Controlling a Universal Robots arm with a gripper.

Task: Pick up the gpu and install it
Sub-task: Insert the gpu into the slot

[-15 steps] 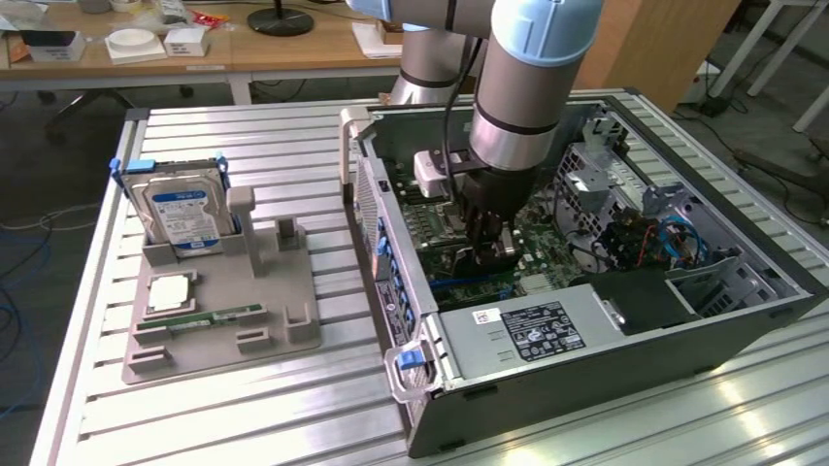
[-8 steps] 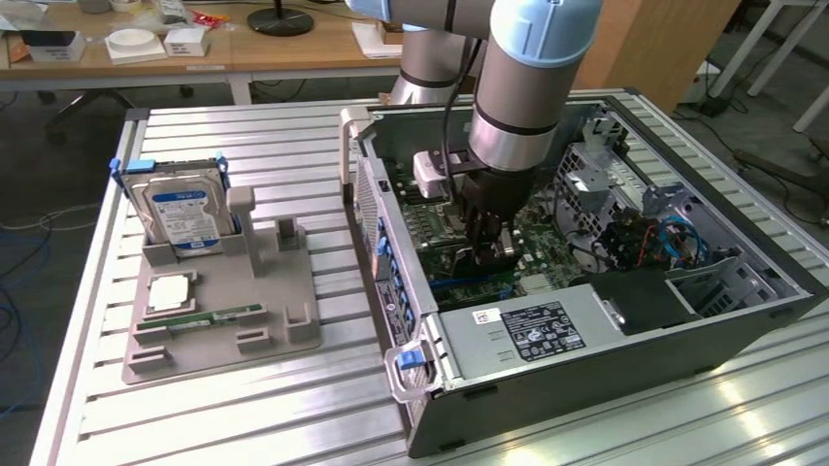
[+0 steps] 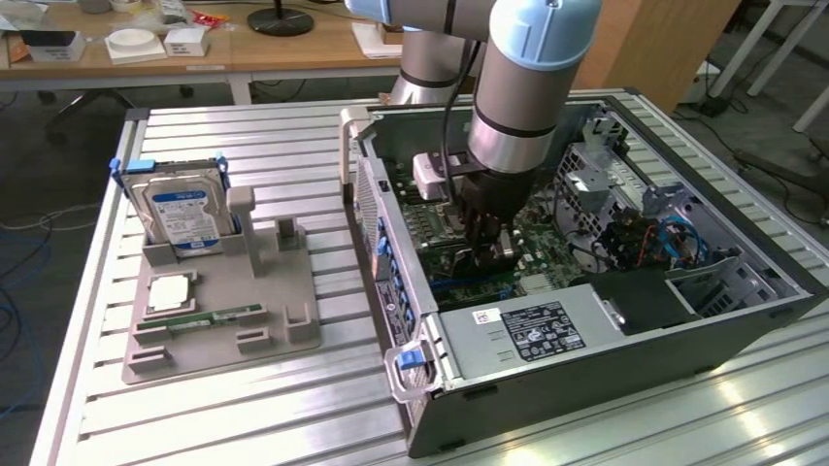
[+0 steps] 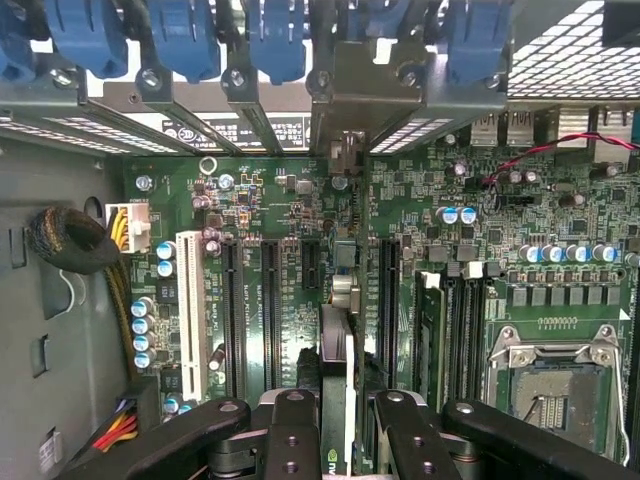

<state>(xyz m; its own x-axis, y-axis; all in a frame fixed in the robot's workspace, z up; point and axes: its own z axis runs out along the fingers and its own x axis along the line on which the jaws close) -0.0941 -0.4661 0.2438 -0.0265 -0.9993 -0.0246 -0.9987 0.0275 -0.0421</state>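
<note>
Silver arm (image 3: 518, 87), pale blue joint caps, black end effector (image 3: 490, 254)

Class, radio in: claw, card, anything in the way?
Claw shut on thin dark card, edge-on, inside open grey computer case. Card over green motherboard slots. Nothing blocking.

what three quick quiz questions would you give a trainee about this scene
1. True or false: the gpu lies on the grey holder beside the hard drive.
2. Where is the gripper? A) over the hard drive B) inside the open computer case C) above the memory stick
3. Fill in: over the motherboard, the gripper is shut on the ___.

Key: 1 false; 2 B; 3 gpu
</note>
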